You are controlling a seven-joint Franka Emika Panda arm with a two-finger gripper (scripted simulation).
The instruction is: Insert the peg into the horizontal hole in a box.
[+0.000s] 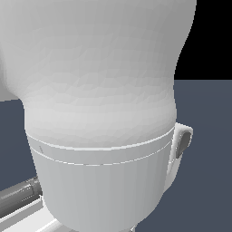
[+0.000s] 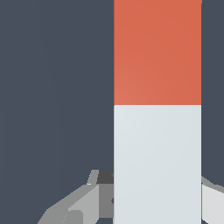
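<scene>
In the wrist view the peg (image 2: 157, 105) fills the middle, very close up. Its red-orange half (image 2: 157, 50) lies farther from my fingers and its white half (image 2: 157, 162) sits between them. My gripper (image 2: 157, 194) straddles the white half. One grey finger (image 2: 83, 203) meets one long side of the peg and the other finger (image 2: 213, 199) meets the opposite side, so the gripper looks shut on the peg. The box and its hole are out of view in both frames.
In the exterior view the arm's own white body (image 1: 99, 113) fills most of the picture and hides the workspace. A dark blue-grey floor (image 1: 208, 158) shows at the exterior view's right. The same floor (image 2: 52, 87) lies under the peg.
</scene>
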